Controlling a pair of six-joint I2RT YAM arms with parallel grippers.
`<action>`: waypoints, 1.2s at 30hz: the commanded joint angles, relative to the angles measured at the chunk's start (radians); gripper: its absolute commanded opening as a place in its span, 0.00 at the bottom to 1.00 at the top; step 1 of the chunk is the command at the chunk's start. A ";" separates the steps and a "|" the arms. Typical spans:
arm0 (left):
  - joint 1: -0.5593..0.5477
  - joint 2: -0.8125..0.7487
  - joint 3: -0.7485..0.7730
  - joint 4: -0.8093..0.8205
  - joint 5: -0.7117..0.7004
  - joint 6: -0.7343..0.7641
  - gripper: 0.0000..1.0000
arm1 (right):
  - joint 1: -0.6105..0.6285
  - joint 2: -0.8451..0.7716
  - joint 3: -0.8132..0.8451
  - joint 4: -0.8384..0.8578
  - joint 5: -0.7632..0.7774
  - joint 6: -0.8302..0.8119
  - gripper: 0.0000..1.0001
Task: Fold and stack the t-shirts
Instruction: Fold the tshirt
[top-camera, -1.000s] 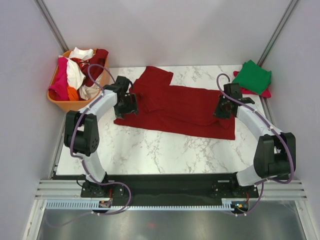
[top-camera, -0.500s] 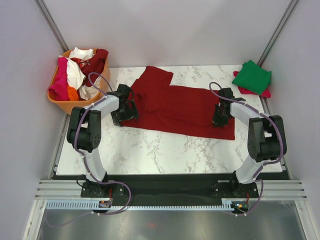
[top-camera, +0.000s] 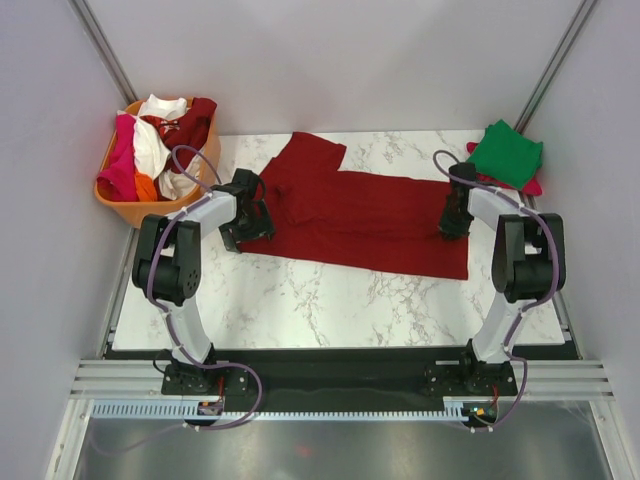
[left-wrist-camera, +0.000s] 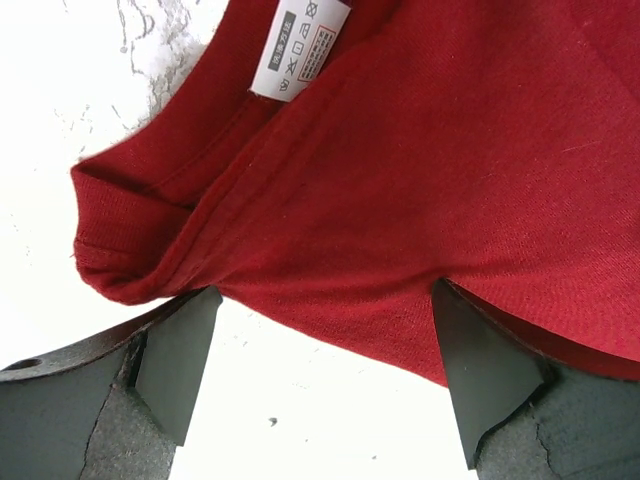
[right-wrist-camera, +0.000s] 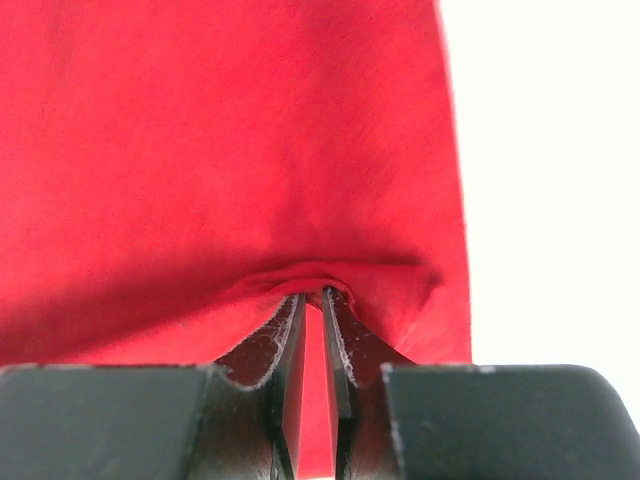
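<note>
A dark red t-shirt (top-camera: 360, 215) lies spread across the marble table (top-camera: 330, 300), with its collar end toward the left. My left gripper (top-camera: 250, 222) stands open at the shirt's left edge. In the left wrist view the left gripper (left-wrist-camera: 320, 300) has its fingers (left-wrist-camera: 180, 350) wide apart, the collar hem of the dark red t-shirt (left-wrist-camera: 420, 150) just past their tips and bare table between them. A white care label (left-wrist-camera: 300, 50) shows inside the collar. My right gripper (top-camera: 452, 230) (right-wrist-camera: 312, 292) is shut on a small ridge of the dark red t-shirt (right-wrist-camera: 230, 140) near its right hem.
An orange basket (top-camera: 120, 205) at the back left holds white (top-camera: 155, 140), pink-red (top-camera: 118, 165) and dark red (top-camera: 197, 120) shirts. At the back right corner a folded green shirt (top-camera: 505, 152) lies on a pink-red one (top-camera: 530, 186). Frame posts rise on both sides.
The left gripper has opened wide and drawn in to the shirt's left edge. The right gripper has closed on the cloth and shifted right and back, its arm straightening.
</note>
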 joint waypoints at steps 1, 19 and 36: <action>0.016 0.010 -0.041 0.019 -0.059 -0.031 0.95 | -0.080 0.067 0.134 0.009 0.098 0.008 0.20; 0.014 -0.065 -0.073 0.018 -0.022 -0.039 0.95 | 0.010 -0.235 0.091 -0.048 0.076 0.034 0.81; 0.016 -0.289 -0.318 0.144 -0.069 -0.138 1.00 | 0.007 -0.521 -0.427 0.109 -0.253 0.091 0.98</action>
